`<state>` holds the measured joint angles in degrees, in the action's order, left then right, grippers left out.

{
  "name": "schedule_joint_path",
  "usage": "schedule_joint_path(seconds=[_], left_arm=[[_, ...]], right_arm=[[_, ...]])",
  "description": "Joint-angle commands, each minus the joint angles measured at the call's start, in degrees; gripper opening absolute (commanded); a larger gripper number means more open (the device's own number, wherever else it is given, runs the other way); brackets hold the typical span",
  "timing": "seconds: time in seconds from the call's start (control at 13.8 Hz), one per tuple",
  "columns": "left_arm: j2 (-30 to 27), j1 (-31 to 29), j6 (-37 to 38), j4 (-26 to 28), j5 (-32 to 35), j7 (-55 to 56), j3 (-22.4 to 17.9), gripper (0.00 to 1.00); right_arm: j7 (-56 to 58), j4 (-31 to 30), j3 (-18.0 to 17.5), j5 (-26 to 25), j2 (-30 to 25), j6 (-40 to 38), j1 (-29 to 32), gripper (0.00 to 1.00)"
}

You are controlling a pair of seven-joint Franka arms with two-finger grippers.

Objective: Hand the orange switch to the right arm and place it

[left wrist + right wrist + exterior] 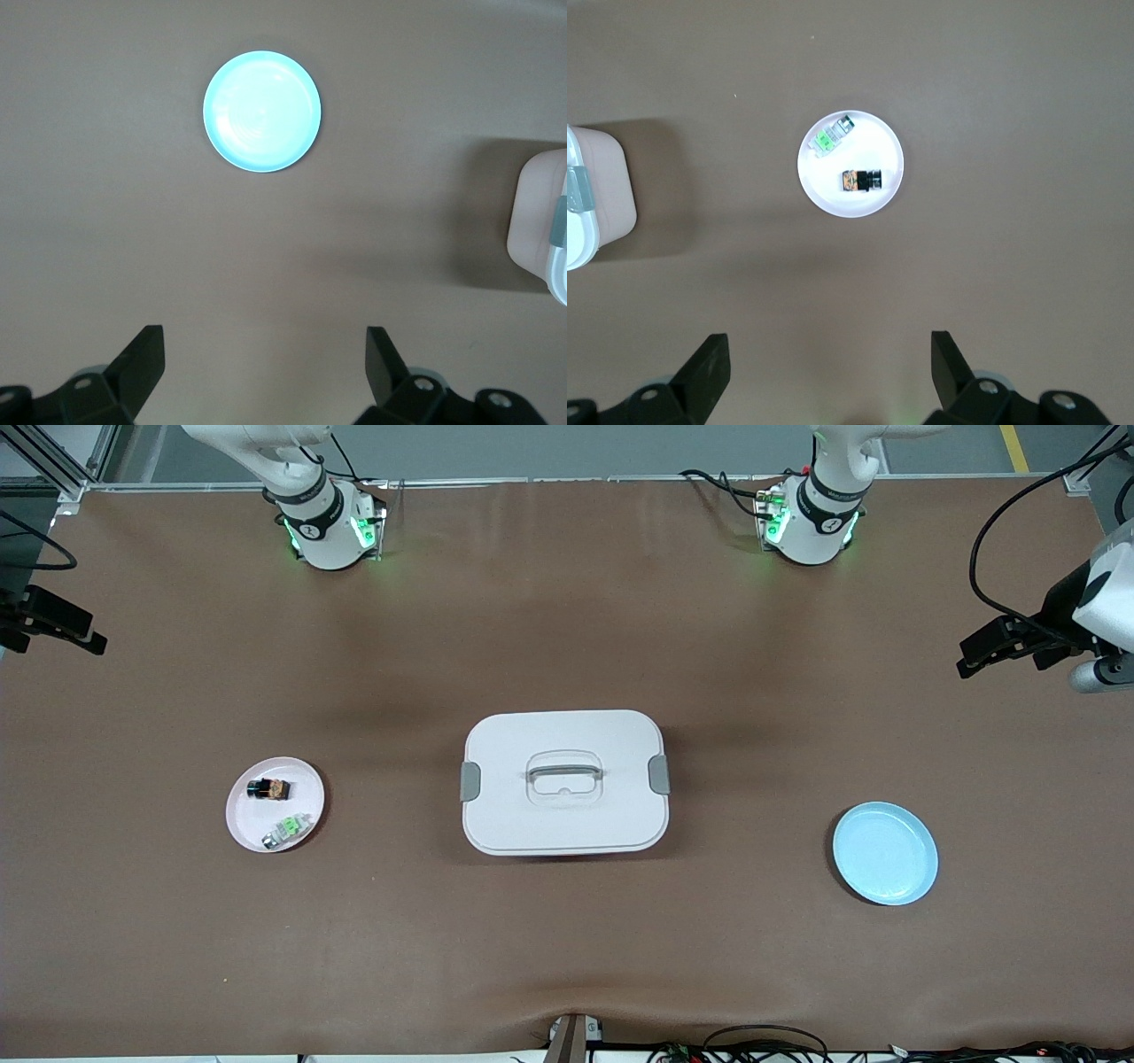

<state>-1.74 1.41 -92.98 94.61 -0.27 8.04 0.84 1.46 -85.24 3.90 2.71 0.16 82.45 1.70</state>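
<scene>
The orange switch (pixel 268 787) is a tiny black block with an orange face. It lies on a small pale pink plate (pixel 244 819) toward the right arm's end of the table, and it also shows in the right wrist view (pixel 861 180). My right gripper (pixel 831 359) is open and empty, high over bare table near that end (pixel 66 631). My left gripper (pixel 266 354) is open and empty, high over bare table at the left arm's end (pixel 979 651). A light blue plate (pixel 885 853) lies empty there and shows in the left wrist view (pixel 262 111).
A small green-and-clear component (pixel 288 830) lies on the pink plate beside the switch, nearer the front camera. A white lidded box (pixel 564 781) with a handle and grey clasps stands at the table's middle, between the two plates.
</scene>
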Motion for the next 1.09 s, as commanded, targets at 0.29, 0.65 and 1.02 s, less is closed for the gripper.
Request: schedule_joint_path(seconds=[0.29, 0.65, 1.02], left_arm=[[-0.28, -0.36, 1.14, -0.39, -0.26, -1.18, 0.04, 1.0], [-0.36, -0.8, 1.14, -0.3, -0.26, -1.18, 0.04, 1.0], [-0.37, -0.8, 1.14, -0.3, -0.26, -1.18, 0.04, 1.0]], right_arm=[[-0.75, -0.11, -0.65, -5.42, -0.86, 0.17, -1.96, 1.0], [-0.93, -0.11, -0.65, -5.34, -0.86, 0.69, -1.88, 1.0], [-3.21, -0.63, -0.56, -4.64, -0.95, 2.98, -1.62, 1.0]])
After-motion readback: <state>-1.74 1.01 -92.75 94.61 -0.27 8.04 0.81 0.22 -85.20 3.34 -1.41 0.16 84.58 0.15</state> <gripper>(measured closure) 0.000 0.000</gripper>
